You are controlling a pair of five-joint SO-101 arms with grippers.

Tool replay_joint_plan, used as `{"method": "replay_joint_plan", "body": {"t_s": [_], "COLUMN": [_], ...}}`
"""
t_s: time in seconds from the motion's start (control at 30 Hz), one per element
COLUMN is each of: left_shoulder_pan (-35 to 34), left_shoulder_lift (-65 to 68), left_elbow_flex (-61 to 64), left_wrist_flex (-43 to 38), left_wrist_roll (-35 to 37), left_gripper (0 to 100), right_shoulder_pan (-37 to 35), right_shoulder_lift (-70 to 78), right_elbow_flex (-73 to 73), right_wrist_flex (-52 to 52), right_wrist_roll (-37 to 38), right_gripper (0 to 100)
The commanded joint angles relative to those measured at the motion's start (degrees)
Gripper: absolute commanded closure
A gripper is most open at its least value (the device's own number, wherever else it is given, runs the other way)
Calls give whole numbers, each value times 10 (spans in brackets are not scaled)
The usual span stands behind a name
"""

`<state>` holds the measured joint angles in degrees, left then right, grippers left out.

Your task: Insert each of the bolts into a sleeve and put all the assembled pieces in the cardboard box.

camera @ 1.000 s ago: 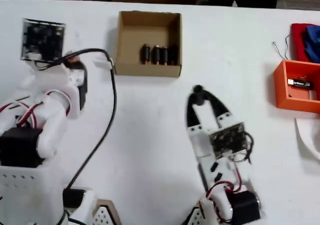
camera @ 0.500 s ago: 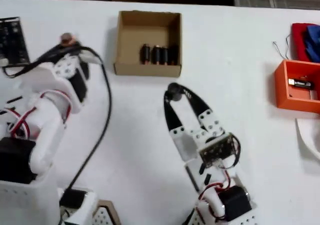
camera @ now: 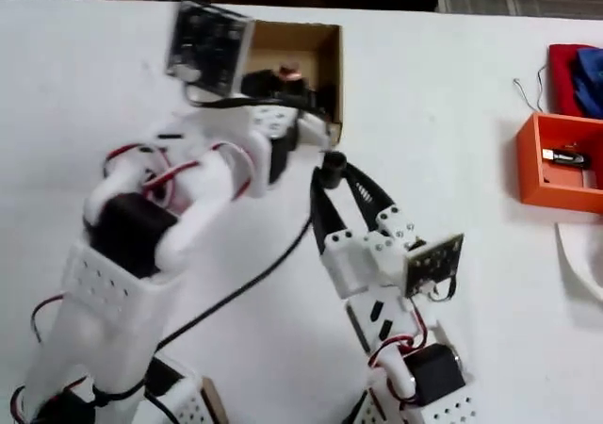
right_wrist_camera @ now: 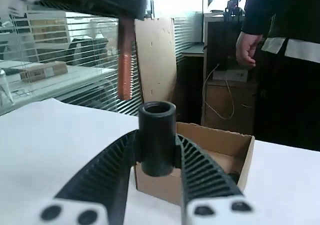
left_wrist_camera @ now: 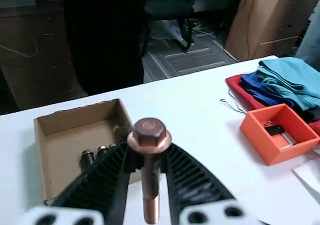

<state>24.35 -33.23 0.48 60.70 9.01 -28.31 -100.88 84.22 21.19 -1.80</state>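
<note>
No word, number or sign is showing clearly enough to read. The hexagonal head of the copper-coloured metal bolt is carrying faint raised marks around its rim, but they are appearing too small and blurred to make out.

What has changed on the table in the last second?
The left end effector, shut on a bolt, swung from the table's left side to over the box. The right end effector, shut on a sleeve, shifted left toward the box. The pieces in the box stayed put.
</note>
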Motion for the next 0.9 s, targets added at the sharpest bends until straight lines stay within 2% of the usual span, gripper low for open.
{"method": "replay_joint_plan", "body": {"t_s": [0.0, 0.17, 0.3, 0.57, 0.87], "left_shoulder_pan": [34, 60, 65, 61, 61], "left_shoulder_lift": [24, 88, 104, 105, 105], "left_elbow_flex": [-64, -130, -155, -153, -103], "left_wrist_flex": [-18, -13, 9, 30, 2], "left_wrist_roll": [-5, -5, -5, -6, -5], "left_gripper": [974, 973, 973, 973, 973], "right_shoulder_pan": [7, 7, 8, 16, 24], "right_shoulder_lift": [38, 129, 145, 139, 143], "right_elbow_flex": [-4, -9, -27, -36, -69], "right_wrist_flex": [-41, -93, -89, -80, -77], "right_wrist_roll": [5, 5, 5, 4, -23], "right_gripper": [976, 976, 976, 976, 976]}}
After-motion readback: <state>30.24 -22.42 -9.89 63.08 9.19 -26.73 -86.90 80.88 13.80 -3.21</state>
